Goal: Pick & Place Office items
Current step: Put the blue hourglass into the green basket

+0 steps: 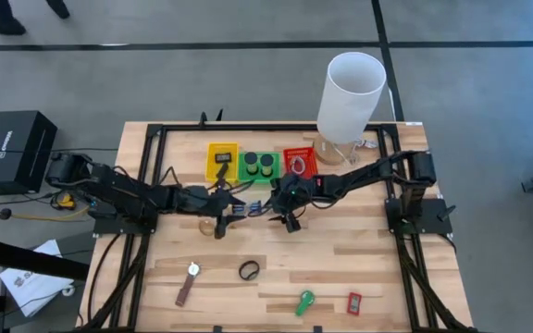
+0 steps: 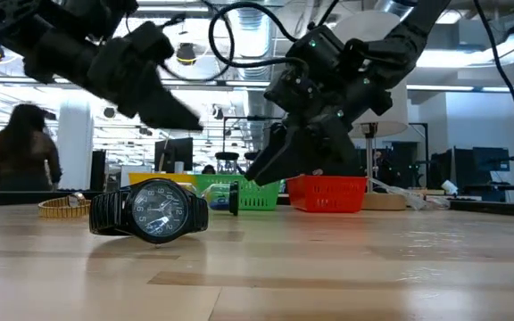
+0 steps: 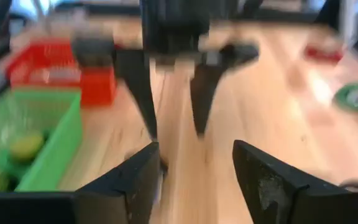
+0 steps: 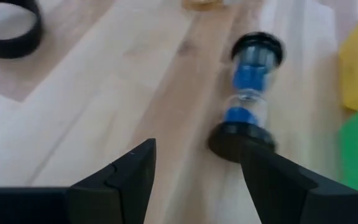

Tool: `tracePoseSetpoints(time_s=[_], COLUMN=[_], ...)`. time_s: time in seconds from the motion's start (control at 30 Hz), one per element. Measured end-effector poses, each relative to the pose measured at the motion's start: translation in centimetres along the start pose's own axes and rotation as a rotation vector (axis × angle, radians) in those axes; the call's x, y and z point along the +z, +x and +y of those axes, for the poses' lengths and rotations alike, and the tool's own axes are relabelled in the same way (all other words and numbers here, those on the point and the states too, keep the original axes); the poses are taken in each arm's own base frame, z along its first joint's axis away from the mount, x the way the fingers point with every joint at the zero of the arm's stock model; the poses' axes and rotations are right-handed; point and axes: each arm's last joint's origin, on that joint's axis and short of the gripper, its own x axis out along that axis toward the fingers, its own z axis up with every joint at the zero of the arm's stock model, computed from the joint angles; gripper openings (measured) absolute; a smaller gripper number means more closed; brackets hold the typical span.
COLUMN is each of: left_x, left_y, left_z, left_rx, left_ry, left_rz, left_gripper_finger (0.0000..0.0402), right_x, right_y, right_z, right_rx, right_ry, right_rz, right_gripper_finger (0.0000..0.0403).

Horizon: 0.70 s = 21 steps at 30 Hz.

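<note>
Blue sand timer [image 4: 248,99]: lay on table [image 1: 340,268], just ahead of right hand [image 4: 194,171], fingers spread, empty. Left hand [image 3: 194,180]: spread, empty, facing it.

Blue sand timer [image 4: 248,93] with black ends; yellow [image 1: 221,159], green [image 1: 258,166] and red [image 1: 299,162] trays.

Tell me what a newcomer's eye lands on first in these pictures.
First the tall white cylinder at the table's far edge, beside a row of yellow tray, green tray and red tray. Then the left gripper and right gripper, both open, facing each other mid-table over a small blue sand timer lying on its side. In the low view, a black wristwatch dominates the foreground.
</note>
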Motion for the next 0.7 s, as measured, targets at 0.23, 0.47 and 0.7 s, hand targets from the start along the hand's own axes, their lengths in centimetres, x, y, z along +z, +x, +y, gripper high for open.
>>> tracePoseSetpoints(time_s=[0.23, 0.47, 0.7], left_x=[-1.8, -4.1, -5.5], left_y=[0.2, 1.7, 2.4], left_z=[0.3, 0.5, 0.6], left_rx=[0.112, 0.221, 0.217], left_ry=[0.034, 0.078, 0.085], left_rz=[0.156, 0.266, 0.334], left_gripper_finger=[0.0259, 0.0284, 0.0287], right_x=[0.4, 0.3, 0.3], right_y=[-0.3, -0.2, -0.2], right_z=[-0.1, -0.1, -0.1], right_rx=[-0.014, -0.011, -0.010], right_ry=[-0.002, 0.022, 0.022], right_rz=[-0.018, -0.013, -0.013], right_gripper_finger=[0.0221, 0.0221, 0.0221])
